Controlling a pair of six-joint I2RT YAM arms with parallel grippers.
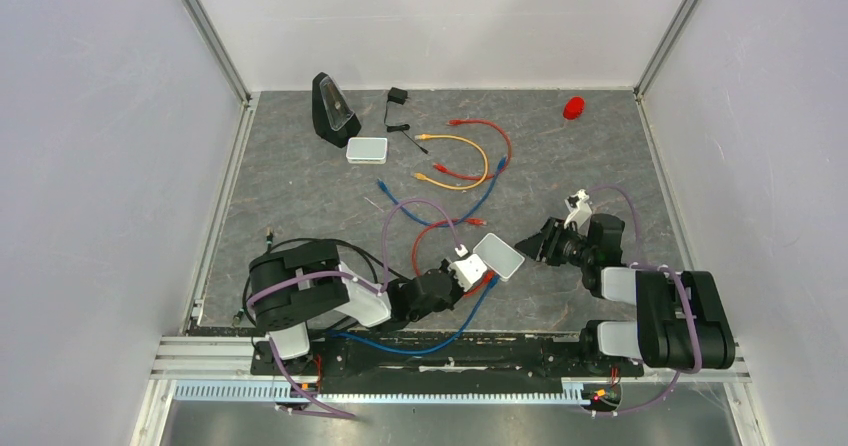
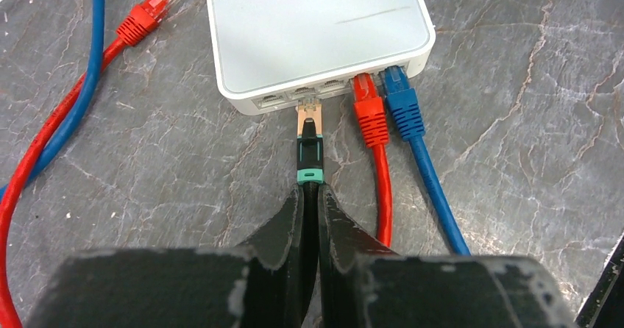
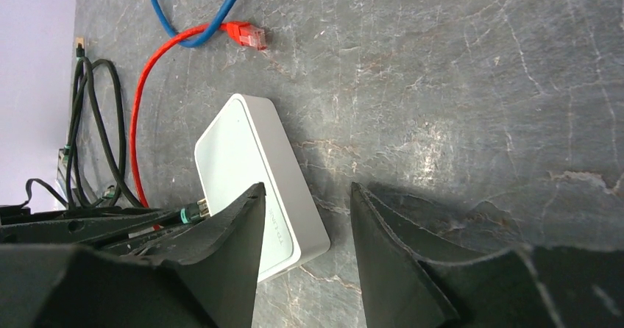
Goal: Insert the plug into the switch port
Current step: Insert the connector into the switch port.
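Plug (image 2: 309, 122) is clamped by left end effector (image 2: 310, 192), tip at switch port (image 2: 303, 91), possibly partly seated; red plug (image 2: 368, 107), blue plug (image 2: 401, 101) seated beside; right end effector (image 3: 307, 190) apart.

Tabletop (image 1: 300, 186): dark grey mat w/ pale marble-like veining, matte, covering the whole floor of the enclosure. 3 plain panels box it in: left wall (image 1: 90, 166), back wall (image 1: 440, 16) and right wall (image 1: 770, 116). All are off-white w/ a faint lilac tint and no markings. 2 aluminium corner posts (image 1: 210, 31) rise at the back corners, leaning outward in the top view. Silver extrusion rail (image 1: 205, 358) runs along the near edge, w/ a white slotted cable duct (image 1: 400, 391) just below it. Light is even and diffuse, approx. overhead; shadows soft, w/ a mild sheen on the mat.
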